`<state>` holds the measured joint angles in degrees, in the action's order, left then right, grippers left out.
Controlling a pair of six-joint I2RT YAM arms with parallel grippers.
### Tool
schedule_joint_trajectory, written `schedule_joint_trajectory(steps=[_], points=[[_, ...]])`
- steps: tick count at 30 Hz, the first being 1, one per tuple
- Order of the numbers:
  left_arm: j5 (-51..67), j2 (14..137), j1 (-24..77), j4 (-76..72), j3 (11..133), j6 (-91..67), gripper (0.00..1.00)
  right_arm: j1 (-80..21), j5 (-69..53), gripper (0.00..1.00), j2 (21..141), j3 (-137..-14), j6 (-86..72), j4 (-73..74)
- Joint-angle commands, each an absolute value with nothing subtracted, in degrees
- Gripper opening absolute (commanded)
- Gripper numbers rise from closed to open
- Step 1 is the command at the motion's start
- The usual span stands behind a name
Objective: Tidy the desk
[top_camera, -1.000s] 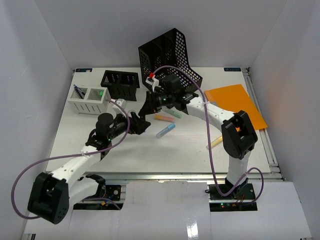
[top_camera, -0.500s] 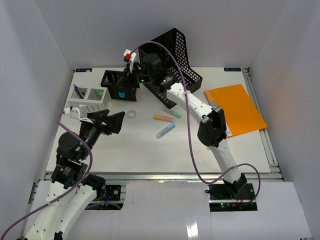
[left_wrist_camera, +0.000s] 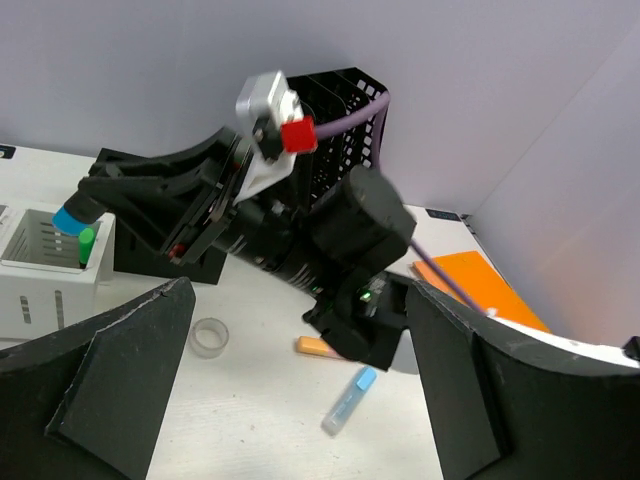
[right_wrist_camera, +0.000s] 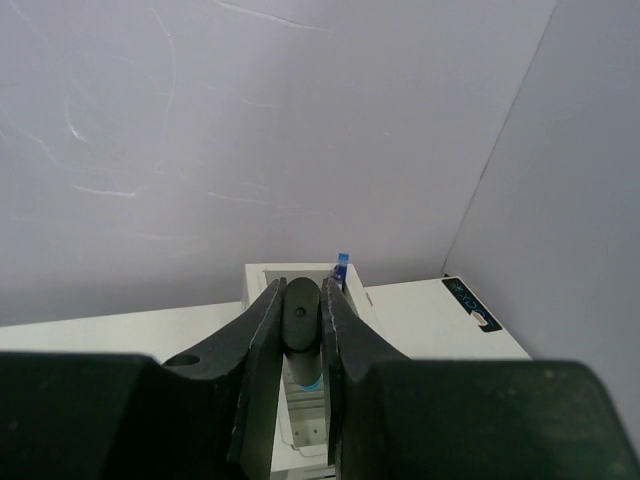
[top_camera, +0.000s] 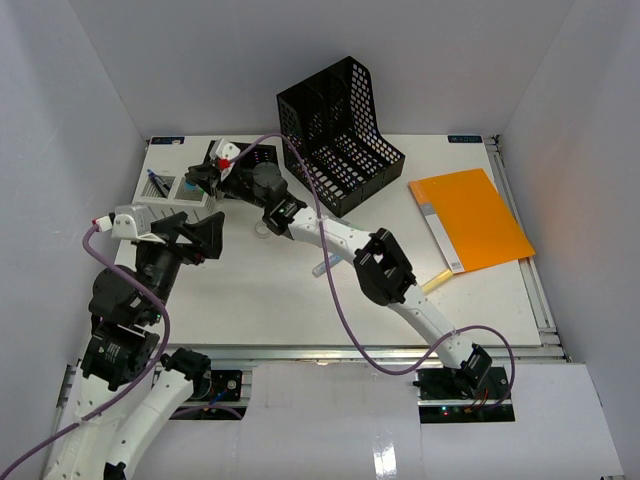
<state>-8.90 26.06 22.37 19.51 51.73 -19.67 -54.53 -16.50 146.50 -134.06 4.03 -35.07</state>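
The right arm has swung further to the left since half a second ago (back then it was over the black mesh box), and now the right gripper hangs above the white pen holder in the far left part of the desk. We see its jaws pressed close on a marker with a dark body and a blue end, and the blue end points at the holder. A blue pen and something green stand in the holder. The left arm has pulled back toward its own side, and the left gripper is up in the air near the holder. Its jaws are spread wide and we see nothing between them. The desk is the big white top under everything, with white walls around it and a metal rail along the near edge by the arm bases. The clear tape roll has stayed where it was, on the desk under the right arm. A blue highlighter and an orange highlighter lie near the middle. The tall black file rack stands at the back, the orange folder lies flat on the right, and a yellow highlighter lies close to its near corner
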Motion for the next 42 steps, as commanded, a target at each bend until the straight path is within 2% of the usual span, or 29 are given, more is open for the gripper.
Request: schedule_joint_trajectory(steps=[1,11,13,15,18,21,24,30,33,35,37,42], points=[[-9.6,24.8,22.5,21.3,50.6,-18.1,0.98,-54.7,-10.1,0.08,151.1,-134.6,4.6,-50.3],[-7.7,22.4,22.5,21.3,47.1,-20.2,0.98,-55.2,-9.1,0.08,153.6,-131.8,10.7,-51.6],[-7.1,22.2,22.5,21.4,46.6,-20.8,0.98,-55.4,-9.7,0.12,153.0,-130.9,11.0,-50.9],[-6.1,21.8,22.5,21.5,46.4,-21.3,0.98,-55.8,-10.3,0.30,151.9,-128.7,11.8,-50.8],[-4.8,21.4,22.5,22.2,46.3,-22.1,0.98,-56.7,-10.7,0.66,150.4,-125.4,13.9,-51.3],[-3.0,20.6,22.5,23.2,46.6,-23.5,0.98,-57.2,-10.8,0.78,148.6,-124.4,15.2,-50.5],[-1.8,20.0,22.5,24.8,47.4,-24.3,0.98,-57.4,-10.6,0.82,146.4,-123.3,15.5,-50.0],[2.2,19.9,22.5,25.9,48.5,-26.8,0.98,-55.8,-13.5,0.86,133.2,-116.2,14.6,-46.2],[5.5,22.2,22.5,26.0,48.1,-28.0,0.98,-53.2,-17.2,0.91,127.8,-115.9,15.4,-31.6],[8.8,25.5,22.5,25.7,47.6,-28.5,0.98,-50.6,-24.3,0.98,124.2,-118.9,18.8,-13.4],[11.1,28.4,22.5,24.7,46.6,-29.6,0.98,-47.9,-33.2,0.91,118.0,-114.4,23.8,-4.4],[15.4,34.2,22.5,18.4,43.2,-31.2,0.97,-36.2,-46.5,0.90,101.3,-91.4,29.1,10.5]])
